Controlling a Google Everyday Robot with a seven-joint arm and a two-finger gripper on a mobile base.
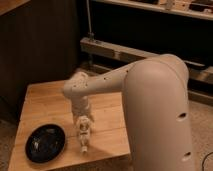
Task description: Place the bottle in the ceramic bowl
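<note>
Standing at lower centre of the frame, the gripper (82, 121) holds its jaws wide and grips nothing; the bottle (83, 138) lies on the table (45, 102) just beneath it, long axis running toward the bottom edge, with the ceramic bowl (45, 144) to its left

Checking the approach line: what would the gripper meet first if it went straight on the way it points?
Most likely the small whitish bottle with the tan label band, directly below the gripper on the wooden table, though depth is unclear.
</note>
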